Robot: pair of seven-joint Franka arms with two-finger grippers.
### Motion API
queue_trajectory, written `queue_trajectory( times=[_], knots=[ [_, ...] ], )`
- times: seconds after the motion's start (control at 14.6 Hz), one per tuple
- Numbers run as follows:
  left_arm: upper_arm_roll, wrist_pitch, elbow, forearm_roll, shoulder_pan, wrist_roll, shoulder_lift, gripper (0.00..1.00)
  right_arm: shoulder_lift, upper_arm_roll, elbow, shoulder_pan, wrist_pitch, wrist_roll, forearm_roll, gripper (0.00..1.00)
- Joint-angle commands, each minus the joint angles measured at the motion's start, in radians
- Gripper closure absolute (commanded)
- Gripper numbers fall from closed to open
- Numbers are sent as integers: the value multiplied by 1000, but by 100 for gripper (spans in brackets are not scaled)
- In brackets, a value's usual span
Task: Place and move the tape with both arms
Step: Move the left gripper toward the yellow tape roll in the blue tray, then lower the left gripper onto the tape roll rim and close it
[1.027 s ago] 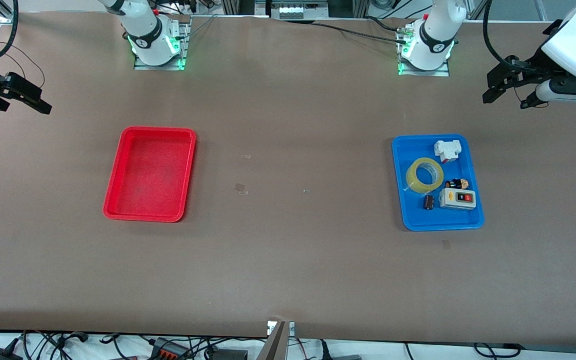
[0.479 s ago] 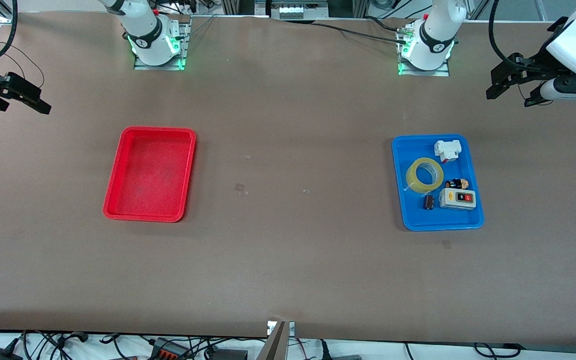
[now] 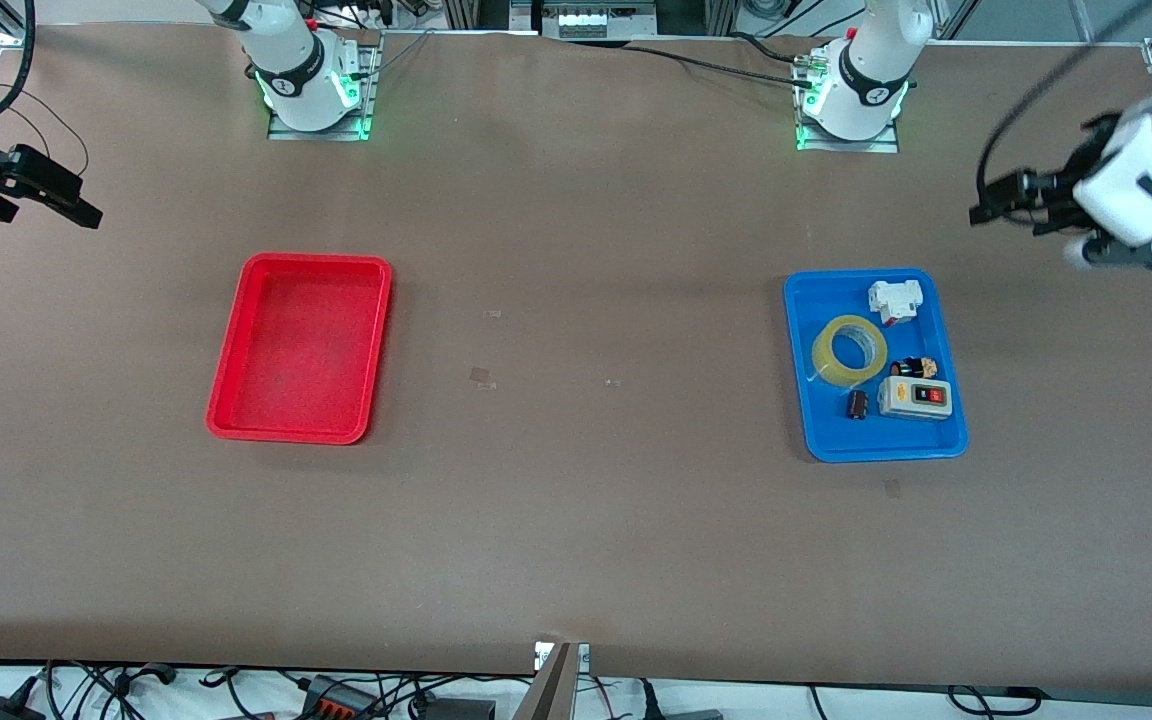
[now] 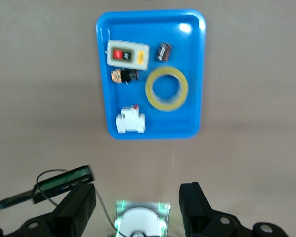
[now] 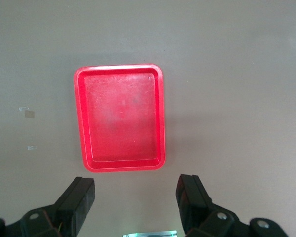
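Both black two-finger grippers, left [image 4: 137, 202] and right [image 5: 136, 197], are held open above bare table; yellowish translucent tape roll [image 3: 849, 350] is seen lying in the blue plastic tray [image 3: 944, 447].

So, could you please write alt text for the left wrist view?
A blue tray on the brown table holds the tape, a grey switch box, a white breaker, a small black cylinder and another small part. The left gripper, fingers open, hangs above the table, short of the tray.

Front cam: high, faces bases across table [image 3: 576, 520]. Left wrist cam: high over blue tray [image 4: 197, 74]. Right wrist cam: high over red tray [image 5: 80, 118]. Front shares both trays.
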Motion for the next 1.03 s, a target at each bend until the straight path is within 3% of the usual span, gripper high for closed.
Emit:
queue_trajectory(
  times=[0.0,0.27,0.55,0.96],
  knots=[
    [-3,179,-173,-11,12,15,-36,0,2,1,19,-2,-14,-11,1,1],
    [-3,364,-331,-11,12,15,-32,0,3,3,17,-2,-13,-11,1,1],
    [-3,674,-539,-11,12,15,-1,0,5,3,17,-2,-13,-11,3,1],
    [-3,863,-577,-11,10,15,137,0,5,3,17,-2,-14,-11,3,1]
  ],
)
